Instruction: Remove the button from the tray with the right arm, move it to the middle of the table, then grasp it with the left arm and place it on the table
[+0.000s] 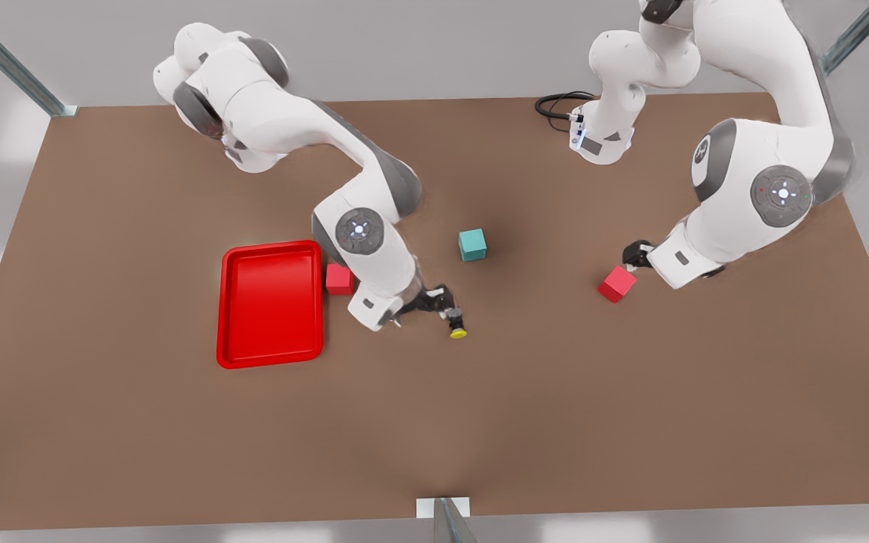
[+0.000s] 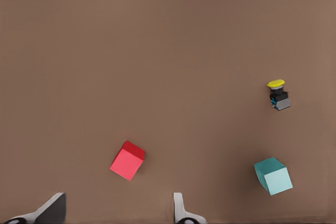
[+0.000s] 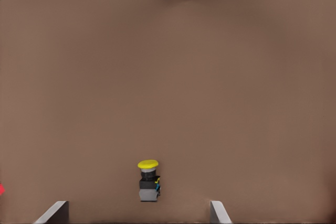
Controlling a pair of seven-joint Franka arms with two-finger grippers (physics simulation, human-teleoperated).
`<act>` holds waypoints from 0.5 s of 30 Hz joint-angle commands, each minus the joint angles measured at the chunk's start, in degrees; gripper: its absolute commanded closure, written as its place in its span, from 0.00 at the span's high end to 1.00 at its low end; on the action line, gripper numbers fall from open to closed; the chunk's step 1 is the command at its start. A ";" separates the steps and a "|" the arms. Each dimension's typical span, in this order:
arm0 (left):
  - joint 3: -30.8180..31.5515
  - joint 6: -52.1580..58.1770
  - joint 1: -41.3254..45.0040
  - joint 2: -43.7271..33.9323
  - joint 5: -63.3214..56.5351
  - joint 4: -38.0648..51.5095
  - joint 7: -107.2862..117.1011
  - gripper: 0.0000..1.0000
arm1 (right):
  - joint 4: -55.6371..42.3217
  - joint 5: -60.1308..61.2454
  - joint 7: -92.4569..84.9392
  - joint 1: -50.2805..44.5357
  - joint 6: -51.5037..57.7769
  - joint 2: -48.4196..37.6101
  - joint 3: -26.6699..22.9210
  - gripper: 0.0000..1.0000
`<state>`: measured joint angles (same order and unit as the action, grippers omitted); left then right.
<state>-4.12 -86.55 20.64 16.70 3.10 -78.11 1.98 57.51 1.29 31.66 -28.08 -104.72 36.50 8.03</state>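
The button (image 1: pixel 457 329) (image 3: pixel 148 182), a yellow cap on a dark base, rests on the brown table (image 1: pixel 178 437) near its middle. My right gripper (image 1: pixel 445 308) (image 3: pixel 137 209) hovers just behind it, open, its fingers spread far wider than the button and not touching it. The red tray (image 1: pixel 271 303) lies to the front view's left of that arm with nothing in it. My left gripper (image 1: pixel 634 256) (image 2: pixel 118 207) is open at the front view's right, above a red cube (image 1: pixel 617 283) (image 2: pixel 127 160). From the left wrist the button (image 2: pixel 278 94) appears farther off.
A teal cube (image 1: pixel 472 244) (image 2: pixel 273 176) stands between the two arms. A second red cube (image 1: pixel 339 279) sits against the tray's right side, behind the right arm's wrist. A black cable (image 1: pixel 555 104) loops at the table's far edge.
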 commanded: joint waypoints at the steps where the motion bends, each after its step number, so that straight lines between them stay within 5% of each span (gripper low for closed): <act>1: 0.17 -0.81 11.17 5.71 4.36 4.62 47.93 1.00 | 11.20 -3.40 -16.18 6.63 22.28 -12.49 -0.12 1.00; 3: 0.08 -13.19 20.92 11.68 6.65 5.16 60.69 1.00 | 38.90 -3.49 -26.46 17.35 1.72 -26.74 0.50 1.00; 8: -0.01 -29.46 27.96 24.52 6.39 5.16 69.74 1.00 | 31.97 -3.76 -27.17 19.73 7.77 -25.25 0.23 1.00; 15: -0.36 -36.23 25.24 27.42 0.32 1.55 72.99 1.00 | 26.52 -3.76 -27.52 21.84 15.07 -18.92 0.06 1.00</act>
<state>-4.46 -115.41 45.91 44.24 4.99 -75.98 41.10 85.05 -2.28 16.66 -6.31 -95.04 16.89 8.08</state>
